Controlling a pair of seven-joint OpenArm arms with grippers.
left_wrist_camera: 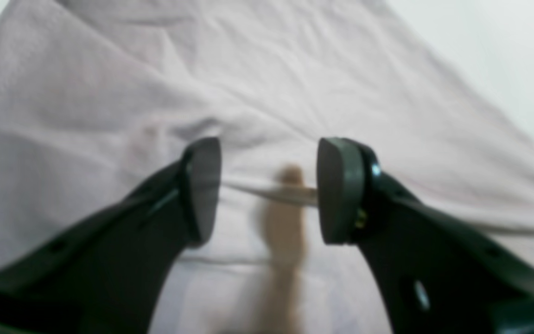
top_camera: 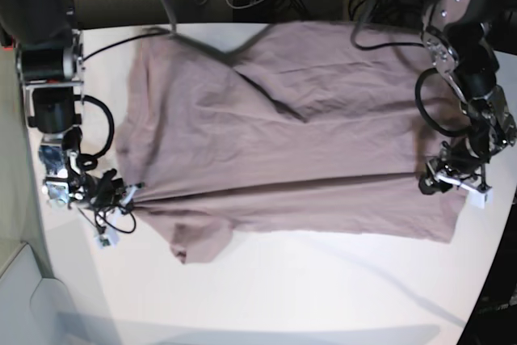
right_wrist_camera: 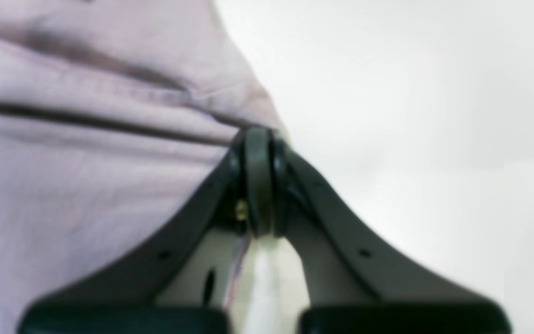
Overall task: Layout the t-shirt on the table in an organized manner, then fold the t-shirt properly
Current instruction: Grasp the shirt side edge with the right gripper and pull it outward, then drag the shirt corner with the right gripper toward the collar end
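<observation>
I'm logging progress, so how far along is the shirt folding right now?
Done: the t-shirt lies mostly spread on the table, though wrinkled. In hand: the right gripper is shut on the shirt's edge, while the left gripper hovers open over the fabric. Left: smoothing and all folds.

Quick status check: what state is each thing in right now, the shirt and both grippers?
t-shirt: spread on the table, wrinkled, a fold line across it.
right gripper: shut on the t-shirt's edge.
left gripper: open, over the t-shirt.
</observation>
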